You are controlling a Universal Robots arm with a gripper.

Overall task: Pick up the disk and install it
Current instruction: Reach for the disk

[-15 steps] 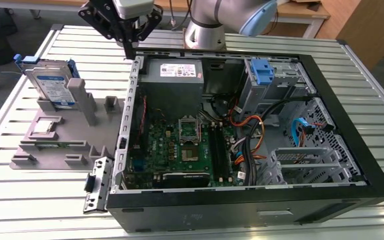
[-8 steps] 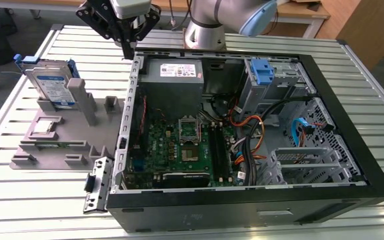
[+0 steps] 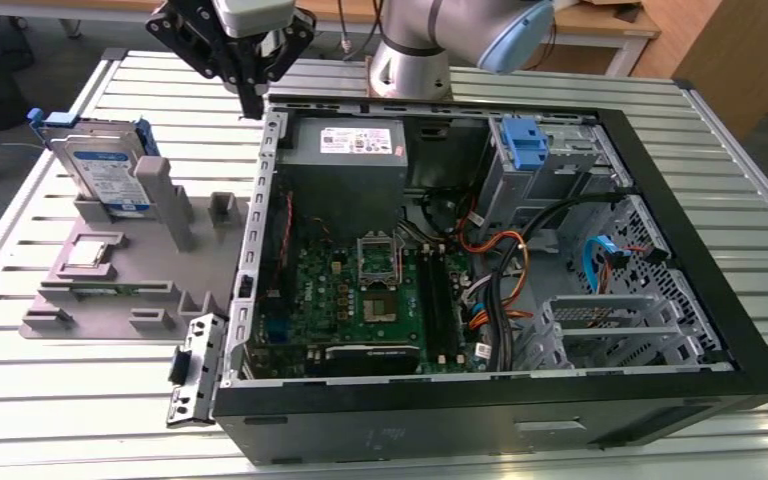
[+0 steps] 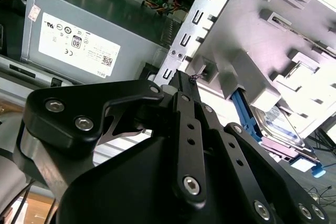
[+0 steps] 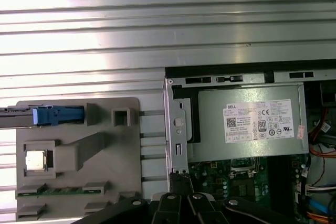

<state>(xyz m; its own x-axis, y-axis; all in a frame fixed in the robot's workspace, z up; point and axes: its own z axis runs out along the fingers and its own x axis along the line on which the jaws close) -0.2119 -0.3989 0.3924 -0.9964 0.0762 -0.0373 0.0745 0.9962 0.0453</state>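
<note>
Table (image 3: 91, 420): slatted metal top carrying an open computer case and, on the exterior view's left, a grey fixture.

Computer case (image 3: 398, 435): lies on its side with the cover off, its inside facing up. It takes up the middle and the exterior view's right.

Arm (image 3: 424, 40): rises behind the far edge of the case and reaches over toward the exterior view's left.

Grey fixture (image 3: 157, 215): sits flat on the table just beside the case wall. Its slots and posts also show in the first wrist view (image 5: 105, 177).

Power supply (image 3: 344, 160): grey box with a white label in the far corner of the case, close under the end effector. It appears in both wrist views (image 4: 79, 40) (image 5: 247, 129).

Disk (image 3: 101, 172): stands upright on its edge in a slot at the far end of the fixture, label face showing, blue rails along its sides. It appears edge-on in the first wrist view (image 5: 55, 115) and in the second wrist view (image 4: 281, 129).

End effector (image 3: 247, 105): fingers closed together with nothing between them. It hangs above the far corner of the case, over the wall by the power supply (image 4: 182, 77) (image 5: 181, 179). The disk is apart from it, lower and toward the exterior view's left.

Chip (image 3: 87, 252): small silver square in a fixture pocket, nearer than the disk.
</note>
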